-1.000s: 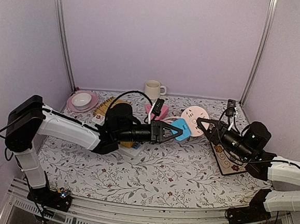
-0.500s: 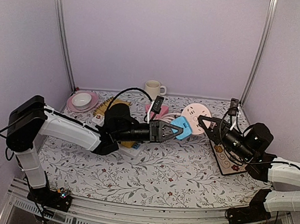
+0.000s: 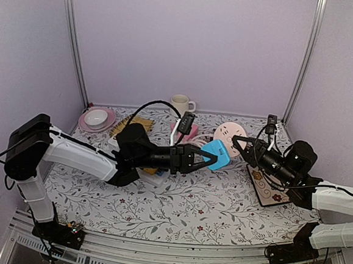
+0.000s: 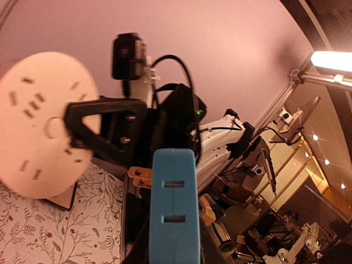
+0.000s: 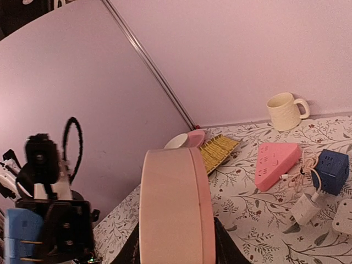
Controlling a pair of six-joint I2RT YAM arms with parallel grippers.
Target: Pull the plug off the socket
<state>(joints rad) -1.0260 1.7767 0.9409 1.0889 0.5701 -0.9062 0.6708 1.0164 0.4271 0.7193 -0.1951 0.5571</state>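
My left gripper (image 3: 200, 158) is shut on a blue plug (image 3: 216, 154) and holds it in the air above the table's middle. In the left wrist view the plug (image 4: 173, 209) fills the space between the jaws. My right gripper (image 3: 241, 147) is shut on the round pink socket (image 3: 230, 134), held on edge just right of the plug with its holed face (image 4: 37, 122) toward it. A small gap separates plug and socket. The right wrist view shows the socket's rim (image 5: 175, 209) and the plug (image 5: 16, 234) at lower left.
A cream mug (image 3: 180, 104) stands at the back wall. A pink plate with a white bowl (image 3: 97, 119) sits back left beside a yellow object (image 3: 131, 125). A pink triangular power strip (image 5: 278, 161), a dark blue cube (image 5: 333, 170) and white adapters lie mid-table. A floral board (image 3: 271, 189) lies under my right arm.
The right gripper has held the pink socket nearly still. The left gripper has carried the blue plug slightly right and up.
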